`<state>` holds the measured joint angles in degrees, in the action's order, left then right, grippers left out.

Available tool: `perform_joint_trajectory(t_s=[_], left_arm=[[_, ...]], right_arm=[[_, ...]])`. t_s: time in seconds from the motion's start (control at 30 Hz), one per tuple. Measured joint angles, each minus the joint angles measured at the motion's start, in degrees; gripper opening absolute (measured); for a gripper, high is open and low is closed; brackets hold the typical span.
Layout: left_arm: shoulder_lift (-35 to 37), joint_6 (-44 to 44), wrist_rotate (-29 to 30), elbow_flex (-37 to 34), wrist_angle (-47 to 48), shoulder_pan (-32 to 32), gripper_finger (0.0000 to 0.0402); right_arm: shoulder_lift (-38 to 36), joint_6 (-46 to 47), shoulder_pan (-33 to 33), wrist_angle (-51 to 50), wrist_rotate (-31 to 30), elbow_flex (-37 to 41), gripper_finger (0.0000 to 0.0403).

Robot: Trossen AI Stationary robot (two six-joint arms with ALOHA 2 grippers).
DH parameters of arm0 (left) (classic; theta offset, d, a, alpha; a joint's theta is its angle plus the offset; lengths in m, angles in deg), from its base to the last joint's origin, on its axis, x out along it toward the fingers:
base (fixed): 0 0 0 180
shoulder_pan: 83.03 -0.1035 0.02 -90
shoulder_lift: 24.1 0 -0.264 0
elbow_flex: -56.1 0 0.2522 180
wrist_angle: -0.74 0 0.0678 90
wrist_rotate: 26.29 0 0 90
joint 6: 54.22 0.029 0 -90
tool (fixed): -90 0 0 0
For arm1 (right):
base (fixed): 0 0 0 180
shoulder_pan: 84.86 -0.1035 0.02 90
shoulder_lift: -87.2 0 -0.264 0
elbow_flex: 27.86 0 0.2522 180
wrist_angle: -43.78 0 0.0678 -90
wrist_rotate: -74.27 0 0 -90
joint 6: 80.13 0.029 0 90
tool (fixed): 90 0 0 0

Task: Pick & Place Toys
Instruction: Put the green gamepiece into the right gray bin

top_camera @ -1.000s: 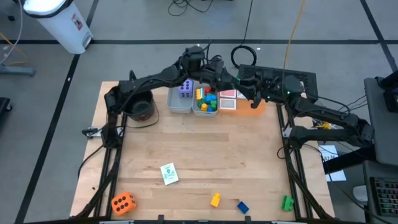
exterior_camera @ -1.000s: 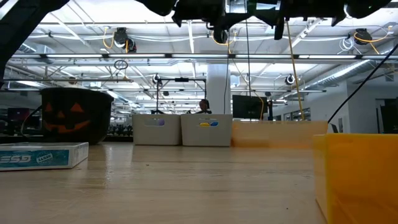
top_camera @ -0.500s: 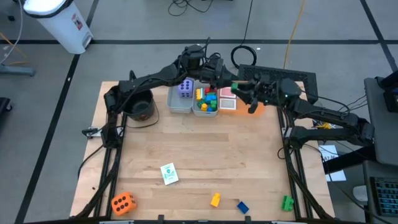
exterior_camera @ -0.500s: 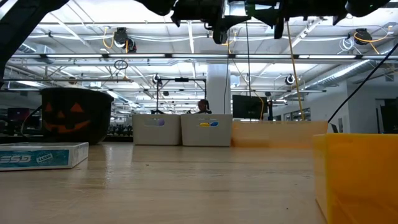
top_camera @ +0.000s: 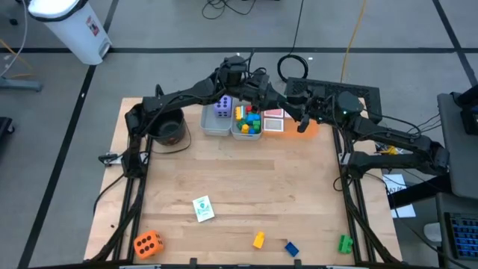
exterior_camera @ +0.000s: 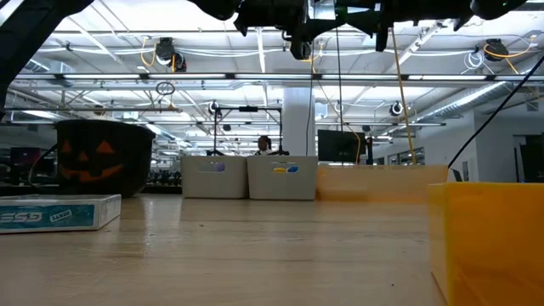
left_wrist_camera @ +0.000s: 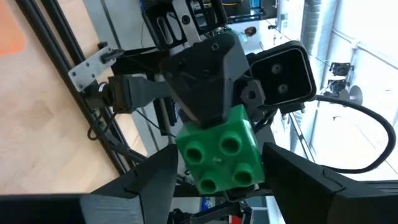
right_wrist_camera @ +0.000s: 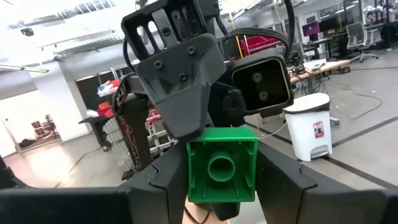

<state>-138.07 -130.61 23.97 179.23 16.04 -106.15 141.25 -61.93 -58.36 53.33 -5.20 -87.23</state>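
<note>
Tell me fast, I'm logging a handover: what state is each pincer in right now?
Left pincer: closed on the green brick.
Right pincer: closed on the same green brick, from the opposite end.

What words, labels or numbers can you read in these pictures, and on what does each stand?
None reads for certain.
Card pack, low view: large pale letters, too blurred to read.
The same card pack, high view: green print, too small to read.
White bin on the floor: red label, too small to read.
</note>
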Motion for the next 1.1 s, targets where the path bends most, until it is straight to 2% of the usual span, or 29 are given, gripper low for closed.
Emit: perform_joint_trajectory(t_s=[0.17, 0.97, 1.1], left_arm=[[0.0, -0.1, 0.1, 0.0, 0.0, 0.0, 0.0239], [0.0, 1.6, -1.3, 0.0, 2.8, 0.0, 0.0238], [0.0, 2.0, -1.2, 0.0, 2.9, 0.1, 0.0221]], right_arm=[[0.1, 0.0, 0.0, 0.0, 1.5, 0.0, 0.0144], [1.9, -2.4, -2.6, -0.3, 1.5, -0.1, 0.0144], [1.9, -2.4, -2.6, -0.2, 1.5, -0.1, 0.0144]])
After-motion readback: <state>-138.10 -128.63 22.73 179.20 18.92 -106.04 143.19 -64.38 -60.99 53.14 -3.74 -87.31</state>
